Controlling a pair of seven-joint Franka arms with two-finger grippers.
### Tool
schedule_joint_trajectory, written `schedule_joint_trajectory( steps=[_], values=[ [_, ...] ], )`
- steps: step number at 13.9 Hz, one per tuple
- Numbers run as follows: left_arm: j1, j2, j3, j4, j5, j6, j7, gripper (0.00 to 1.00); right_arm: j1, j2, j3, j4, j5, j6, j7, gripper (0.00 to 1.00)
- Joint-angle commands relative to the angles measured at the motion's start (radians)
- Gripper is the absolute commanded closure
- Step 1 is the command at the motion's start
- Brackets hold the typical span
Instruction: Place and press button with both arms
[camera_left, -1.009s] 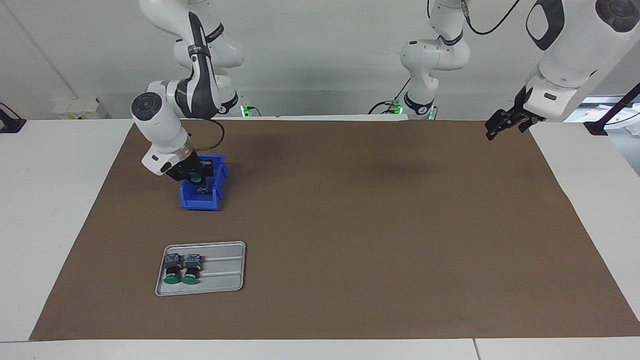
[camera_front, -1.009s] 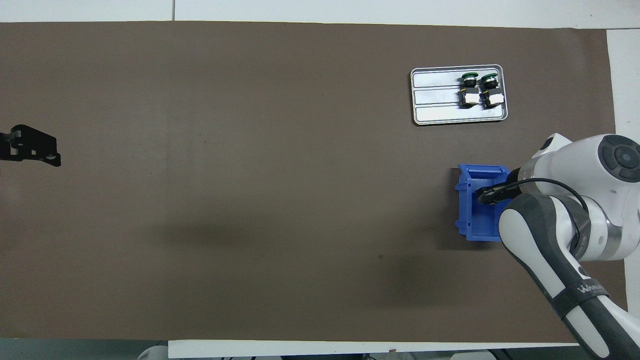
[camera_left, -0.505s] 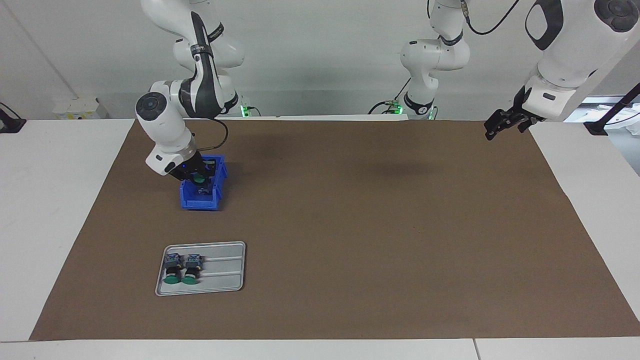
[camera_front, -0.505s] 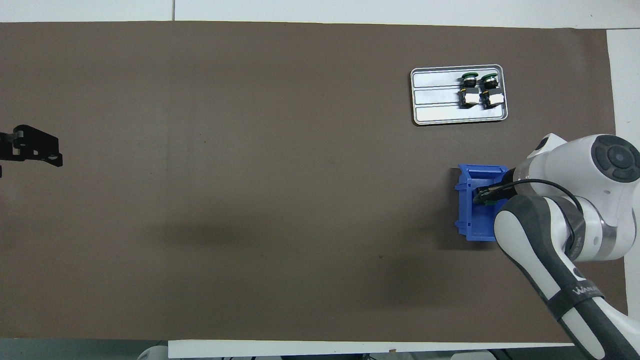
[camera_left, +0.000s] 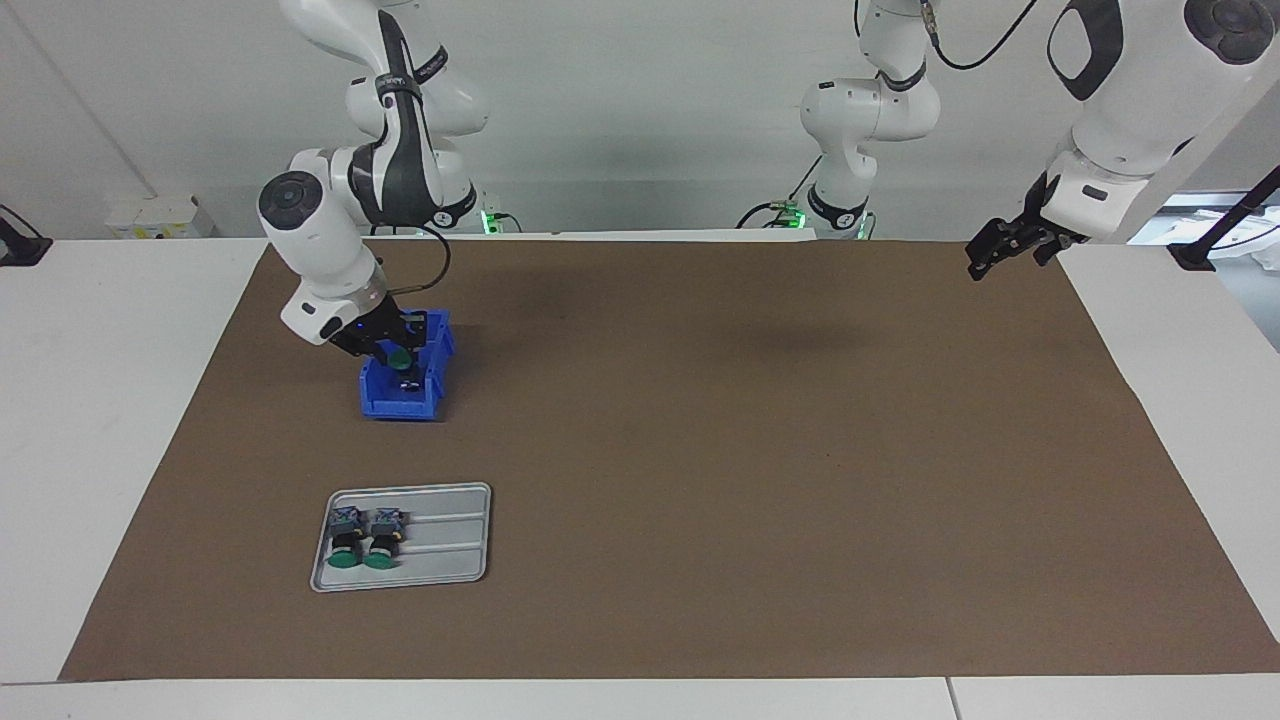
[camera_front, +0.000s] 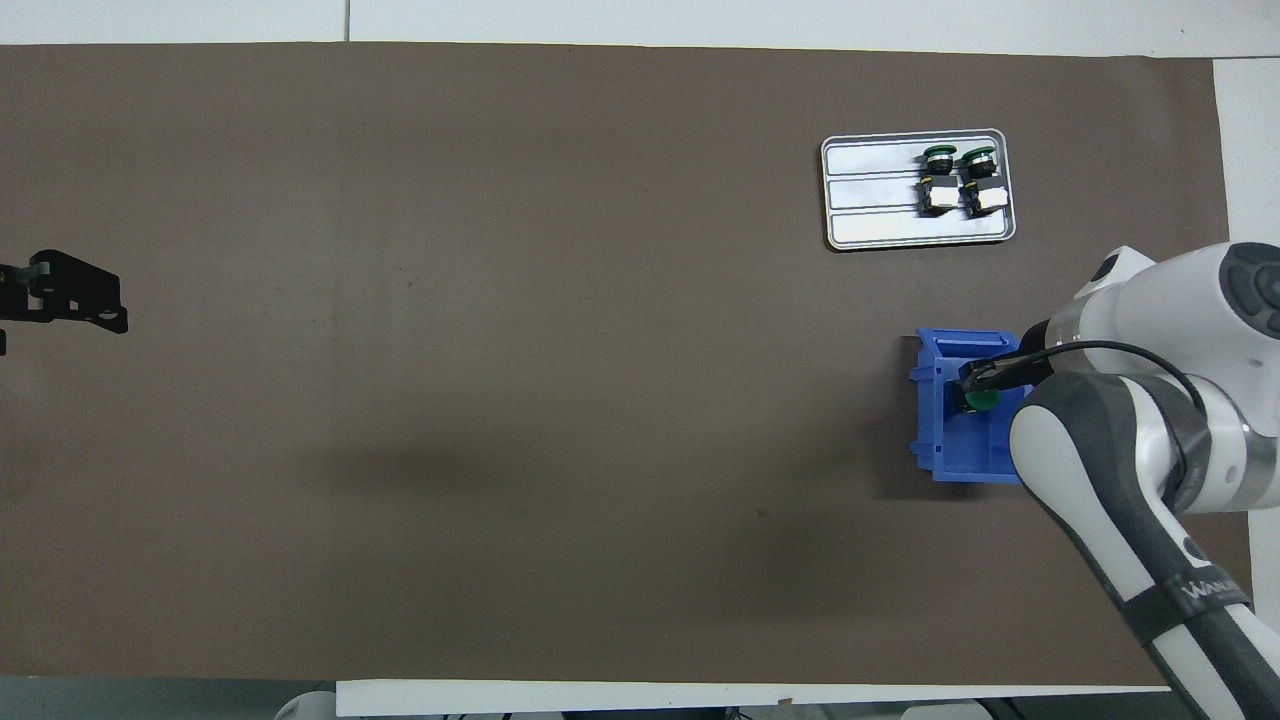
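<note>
Button (camera_left: 399, 357) let go in the blue bin (camera_left: 404, 396), right gripper rising off it.
Green round cap shows between the black fingers, but the right gripper has opened and let go of the button in the bin; the white right arm bends down steeply from its base, elbow high, wrist tilted toward the bin. The bin is moulded plastic, boxy, on a matte brown mat (camera_left: 700, 450) covering the white desk (camera_left: 90, 400). Farther from the robots, a ribbed metal tray (camera_left: 450, 545) with rounded corners carries 2 more buttons lying side by side. The left gripper (camera_left: 990, 255) waits over the mat's side edge at the left arm's end, fingers spread apart.
</note>
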Motion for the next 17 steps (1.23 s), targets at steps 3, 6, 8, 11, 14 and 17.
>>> schedule_joint_trajectory(
  steps=[3,6,8,11,14,17],
  values=[
    [0.009,-0.028,0.0,-0.033,0.007,0.02,0.1,0.0,-0.045,-0.028,0.0,0.331,-0.007,-0.348,0.003,0.01],
    [0.004,-0.027,0.0,-0.031,0.007,0.02,0.106,0.0,-0.067,0.007,0.0,0.557,-0.014,-0.539,0.004,0.0],
    [0.004,-0.027,0.001,-0.028,0.007,0.018,0.104,0.0,-0.062,0.035,0.001,0.611,-0.037,-0.574,0.011,0.01],
    [0.007,-0.024,0.001,-0.027,0.007,0.023,0.095,0.0,-0.065,0.044,0.003,0.629,-0.035,-0.574,0.017,0.01],
    [0.007,-0.025,0.001,-0.028,0.007,0.018,0.094,0.0,-0.054,0.056,0.001,0.668,-0.055,-0.599,0.017,0.0],
    [0.009,-0.025,0.003,-0.028,0.007,0.016,0.091,0.0,-0.05,0.064,0.003,0.672,-0.053,-0.61,0.018,0.01]
  ],
)
